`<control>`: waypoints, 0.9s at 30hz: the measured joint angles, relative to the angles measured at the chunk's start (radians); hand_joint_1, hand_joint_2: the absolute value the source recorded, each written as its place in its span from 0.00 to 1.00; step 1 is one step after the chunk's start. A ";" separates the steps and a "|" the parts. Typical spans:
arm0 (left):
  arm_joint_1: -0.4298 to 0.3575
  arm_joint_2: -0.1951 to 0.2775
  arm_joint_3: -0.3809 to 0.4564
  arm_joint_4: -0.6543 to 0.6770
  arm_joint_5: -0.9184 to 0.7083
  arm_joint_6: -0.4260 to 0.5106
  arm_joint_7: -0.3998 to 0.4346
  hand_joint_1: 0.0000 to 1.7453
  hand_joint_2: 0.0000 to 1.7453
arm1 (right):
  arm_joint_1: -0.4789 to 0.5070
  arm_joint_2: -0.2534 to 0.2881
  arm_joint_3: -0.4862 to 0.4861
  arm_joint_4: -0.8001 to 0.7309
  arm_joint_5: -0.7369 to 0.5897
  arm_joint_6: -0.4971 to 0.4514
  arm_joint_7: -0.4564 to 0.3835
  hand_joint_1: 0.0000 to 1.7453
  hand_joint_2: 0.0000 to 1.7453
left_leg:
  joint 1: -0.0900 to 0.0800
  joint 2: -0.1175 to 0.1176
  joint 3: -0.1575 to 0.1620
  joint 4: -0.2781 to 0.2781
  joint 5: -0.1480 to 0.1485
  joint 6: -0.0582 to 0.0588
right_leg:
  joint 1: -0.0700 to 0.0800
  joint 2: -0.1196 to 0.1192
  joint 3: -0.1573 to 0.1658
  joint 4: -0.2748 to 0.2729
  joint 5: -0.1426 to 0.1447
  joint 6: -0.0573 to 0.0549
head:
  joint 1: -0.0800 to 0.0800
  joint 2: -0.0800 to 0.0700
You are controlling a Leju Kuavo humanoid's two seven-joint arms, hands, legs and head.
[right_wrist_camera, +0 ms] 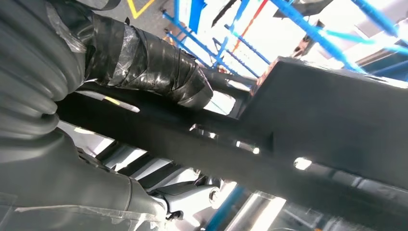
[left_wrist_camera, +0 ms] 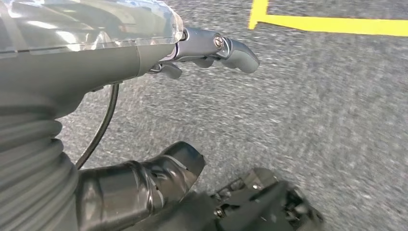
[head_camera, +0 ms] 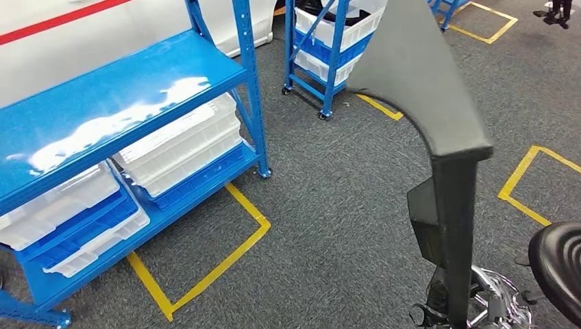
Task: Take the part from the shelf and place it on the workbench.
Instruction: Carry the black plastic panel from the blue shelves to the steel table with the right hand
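Note:
The part point(head_camera: 418, 75) is a large dark grey car fender panel, held upright at the right of the head view, its narrow leg running down to my right hand point(head_camera: 449, 308) at the lower edge. In the right wrist view the black panel point(right_wrist_camera: 327, 110) crosses the picture, and my right hand point(right_wrist_camera: 57, 159) grips it with the taped thumb point(right_wrist_camera: 144, 62) pressed over its edge. My left hand point(left_wrist_camera: 96, 57) hangs over grey carpet with its fingers point(left_wrist_camera: 231, 48) and taped thumb point(left_wrist_camera: 144, 183) apart and nothing between them.
A blue shelf point(head_camera: 123, 96) stands at the left, with white and blue bins point(head_camera: 178, 151) on its lower levels. A wheeled blue rack point(head_camera: 329, 48) with bins stands behind. Yellow tape point(head_camera: 205, 274) marks the carpet. A black stool seat point(head_camera: 558, 267) is at the lower right.

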 joint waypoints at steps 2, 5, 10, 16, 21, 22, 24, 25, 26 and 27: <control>-0.004 -0.002 0.000 0.000 0.000 0.000 0.000 0.00 1.00 | 0.002 0.000 -0.002 0.000 0.000 0.000 0.000 1.00 1.00 | 0.000 0.010 0.004 0.000 -0.003 -0.011 | 0.000 0.018 -0.003 -0.003 0.004 -0.010 | 0.000 0.000; -0.005 -0.003 0.000 0.000 0.000 0.000 0.000 0.00 1.00 | 0.002 0.000 -0.004 0.000 -0.001 0.000 0.000 1.00 1.00 | 0.005 -0.041 -0.025 0.075 -0.062 -0.023 | -0.008 0.043 -0.003 -0.012 0.012 -0.028 | 0.000 0.000; 0.001 -0.003 0.000 0.000 0.000 0.000 0.000 0.00 1.00 | 0.002 0.000 -0.006 0.000 -0.001 0.000 0.000 1.00 1.00 | 0.006 -0.080 -0.126 0.285 -0.127 -0.022 | -0.001 0.100 -0.008 -0.006 0.015 -0.036 | 0.000 0.000; 0.000 -0.003 0.000 0.000 -0.001 0.004 0.002 0.00 1.00 | 0.003 0.000 -0.007 0.000 -0.009 0.000 0.000 1.00 1.00 | 0.002 -0.159 -0.013 0.012 -0.002 0.001 | -0.005 0.171 -0.019 0.001 0.021 -0.017 | -0.001 0.000; -0.003 -0.012 -0.001 0.000 -0.003 0.023 0.005 0.00 1.00 | 0.012 -0.002 -0.011 -0.005 -0.020 0.000 0.000 1.00 1.00 | 0.006 -0.098 -0.002 -0.015 0.016 0.024 | 0.000 0.090 -0.076 0.114 -0.047 0.005 | 0.001 0.000; -0.002 -0.014 -0.002 0.000 -0.003 0.025 0.006 0.00 1.00 | 0.012 -0.003 -0.011 -0.006 -0.022 0.000 0.000 1.00 1.00 | 0.005 -0.085 -0.002 -0.015 0.015 0.027 | -0.002 0.074 -0.108 0.181 -0.080 0.008 | 0.001 0.000; -0.001 -0.017 -0.002 0.000 -0.003 0.028 0.008 0.00 1.00 | 0.013 -0.005 -0.016 -0.006 -0.029 0.000 0.000 1.00 1.00 | 0.004 -0.056 -0.003 -0.014 0.013 0.026 | -0.008 0.065 -0.153 0.274 -0.109 0.014 | 0.001 0.000; -0.001 -0.019 -0.003 0.000 -0.003 0.029 0.010 0.00 1.00 | 0.014 -0.006 -0.020 -0.006 -0.034 0.000 0.000 1.00 1.00 | 0.004 -0.042 -0.002 -0.012 0.011 0.025 | -0.011 0.061 -0.149 0.269 -0.095 0.016 | 0.001 0.000; -0.003 -0.021 -0.003 0.000 -0.003 0.031 0.011 0.00 1.00 | 0.014 -0.006 -0.025 -0.007 -0.040 0.000 0.000 1.00 1.00 | 0.004 -0.030 -0.001 -0.011 0.008 0.022 | -0.013 0.054 -0.122 0.221 -0.065 0.018 | 0.001 0.000; -0.004 -0.024 -0.003 0.000 -0.003 0.031 0.011 0.00 1.00 | 0.013 -0.006 -0.029 -0.008 -0.046 0.000 0.000 1.00 1.00 | 0.004 -0.020 0.002 -0.008 0.004 0.019 | -0.015 0.036 -0.082 0.147 -0.033 0.018 | 0.001 0.000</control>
